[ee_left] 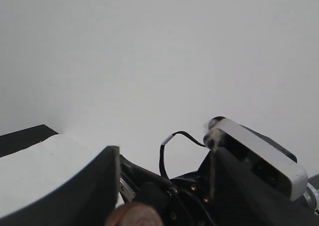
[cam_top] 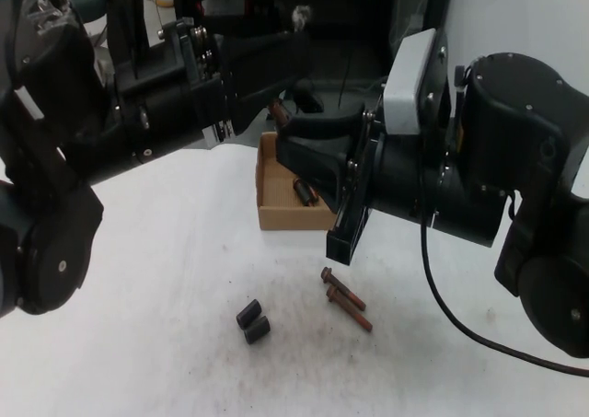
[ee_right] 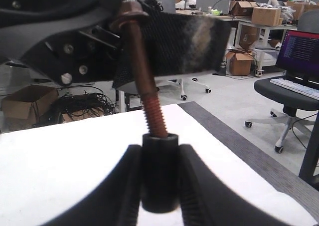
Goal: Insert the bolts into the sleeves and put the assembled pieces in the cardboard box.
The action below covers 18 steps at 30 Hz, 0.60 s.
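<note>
White and faintly smudged, the surface (cam_top: 138,279) lies below the two arms, which meet in the air. At that meeting point the bolt (ee_right: 144,91) stands with its threaded tip in the mouth of the sleeve (ee_right: 159,173). Its long axis runs nearly in line with the bore, leaning slightly, and its head points away from the right pincer (ee_right: 159,186) toward the left pincer (ee_left: 164,158). The right pincer pinches the sleeve from both sides. We cannot tell whether the left pincer grips the bolt or merely rests by its head. We judge that the coming move turns on that line: the bolt has to slide on along its own axis, so the lean should be taken out before pushing. The bolt is rusty brown metal with coarse threads and a flanged head, and the sleeve is a short, matte black cylinder. In the high view the pair hangs near the cardboard box (cam_top: 276,216), where two assembled pieces lie already. Nearer on the surface lie two more bolts (cam_top: 342,289), side by side, and well apart from them two more sleeves (cam_top: 257,330), touching each other.
</note>
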Motion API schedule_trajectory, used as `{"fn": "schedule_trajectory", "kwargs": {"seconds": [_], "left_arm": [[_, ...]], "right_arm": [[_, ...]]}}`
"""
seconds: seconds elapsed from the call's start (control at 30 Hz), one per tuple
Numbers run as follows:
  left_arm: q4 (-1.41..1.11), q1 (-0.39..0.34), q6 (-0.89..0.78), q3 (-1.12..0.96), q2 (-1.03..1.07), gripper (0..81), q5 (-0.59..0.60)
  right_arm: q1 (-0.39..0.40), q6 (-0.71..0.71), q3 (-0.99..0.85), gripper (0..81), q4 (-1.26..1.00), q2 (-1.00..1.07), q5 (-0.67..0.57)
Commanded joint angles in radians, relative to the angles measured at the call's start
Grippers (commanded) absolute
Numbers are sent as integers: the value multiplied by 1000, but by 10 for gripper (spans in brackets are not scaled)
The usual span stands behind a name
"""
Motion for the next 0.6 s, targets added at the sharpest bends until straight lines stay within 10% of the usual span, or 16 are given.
{"fn": "schedule_trajectory", "kwargs": {"seconds": [0.0,0.57], "left_arm": [[-13,1,9,-9,-3,509,2],[-13,-1,-15,-15,-3,481,6]], "right_arm": [[-2,0,-8,8,-7,-5,8],[0,0,-8,8,-118,-5,35]]}}
